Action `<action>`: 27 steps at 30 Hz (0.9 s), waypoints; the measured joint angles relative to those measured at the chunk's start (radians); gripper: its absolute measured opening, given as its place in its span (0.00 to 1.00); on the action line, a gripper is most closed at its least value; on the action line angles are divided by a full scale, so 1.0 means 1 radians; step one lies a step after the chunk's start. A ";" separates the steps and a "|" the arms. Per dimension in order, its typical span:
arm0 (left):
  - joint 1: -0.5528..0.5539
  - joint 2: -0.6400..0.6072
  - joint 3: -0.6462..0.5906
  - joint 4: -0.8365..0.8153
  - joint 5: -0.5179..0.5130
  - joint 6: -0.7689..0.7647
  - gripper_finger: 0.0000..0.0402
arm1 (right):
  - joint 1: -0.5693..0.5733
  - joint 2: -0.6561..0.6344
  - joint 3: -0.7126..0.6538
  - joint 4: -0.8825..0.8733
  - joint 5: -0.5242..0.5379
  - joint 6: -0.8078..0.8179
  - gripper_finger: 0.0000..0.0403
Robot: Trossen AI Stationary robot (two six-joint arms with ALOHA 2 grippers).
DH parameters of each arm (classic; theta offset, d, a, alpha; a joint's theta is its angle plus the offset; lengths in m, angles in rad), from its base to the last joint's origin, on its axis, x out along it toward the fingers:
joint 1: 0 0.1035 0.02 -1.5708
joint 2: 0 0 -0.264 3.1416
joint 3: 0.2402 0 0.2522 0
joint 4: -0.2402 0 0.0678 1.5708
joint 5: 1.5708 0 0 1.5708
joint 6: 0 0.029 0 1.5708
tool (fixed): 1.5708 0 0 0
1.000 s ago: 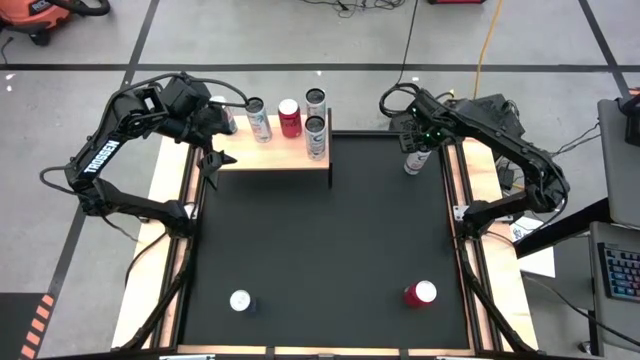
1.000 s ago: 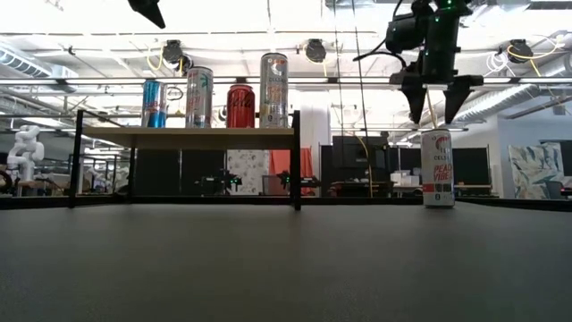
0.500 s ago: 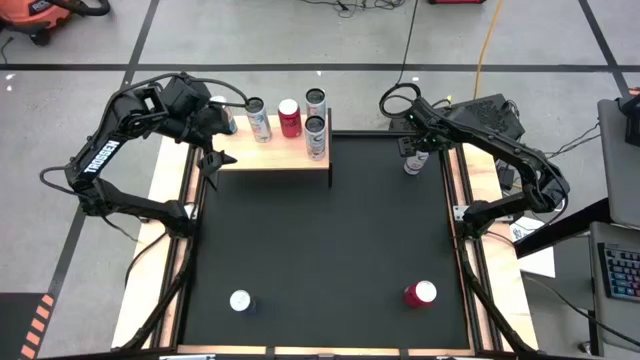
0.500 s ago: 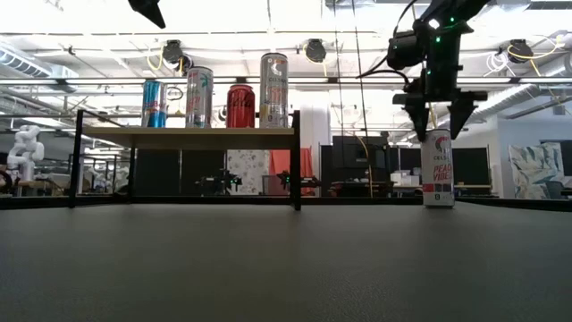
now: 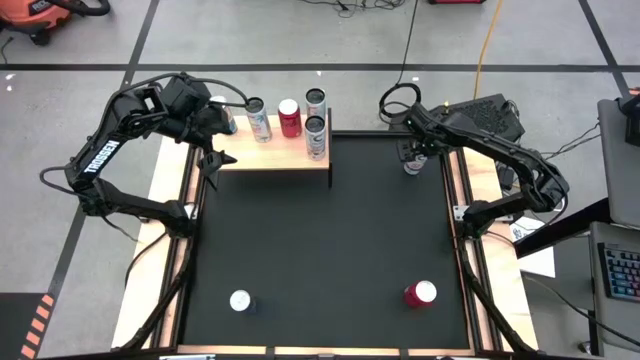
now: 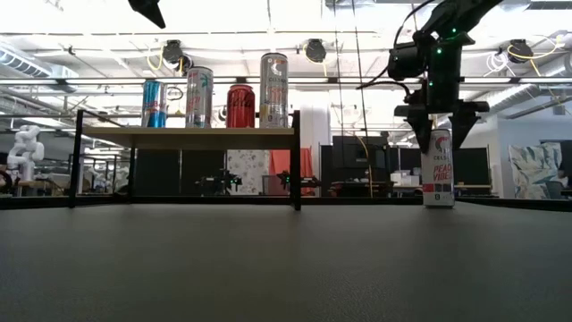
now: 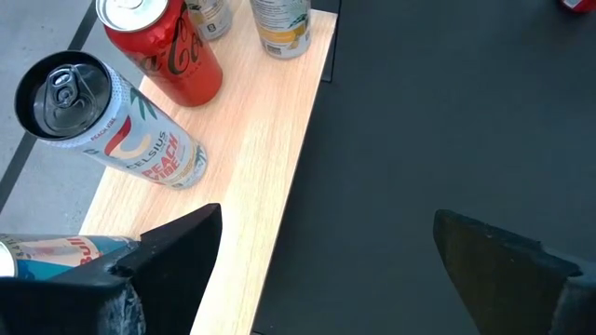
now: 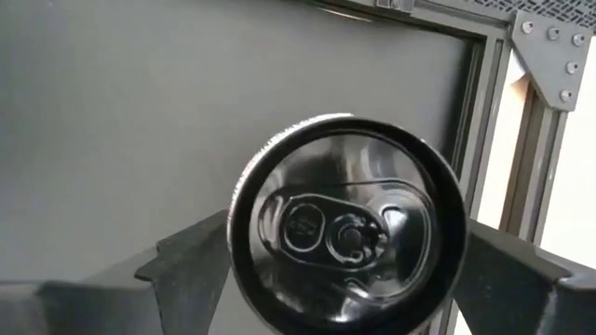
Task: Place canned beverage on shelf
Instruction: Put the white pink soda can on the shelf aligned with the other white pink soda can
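Can (image 6: pixel 438 168) stands upright between the spread, unclenched fingers of the right pincer (image 6: pixel 439 134).

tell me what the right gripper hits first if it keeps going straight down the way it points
The white can directly beneath it: the open right gripper straddles its top, so the palm would likely meet the lid first.

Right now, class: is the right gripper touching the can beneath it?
Cannot tell. In the low view, the right gripper straddles the can top, but no view plainly shows contact or gap.
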 joint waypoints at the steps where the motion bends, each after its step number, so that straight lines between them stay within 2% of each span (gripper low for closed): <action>1: 0.000 0.000 0.000 0.000 0.000 0.000 0.97 | 0.000 0.000 0.000 0.007 0.000 0.000 0.82; 13: 0.000 0.000 0.000 0.000 0.000 0.000 0.97 | 0.000 0.013 0.002 0.044 0.003 0.022 0.66; 27: 0.000 0.000 0.000 0.001 0.000 0.007 0.97 | 0.010 0.032 0.003 0.039 0.003 0.021 0.61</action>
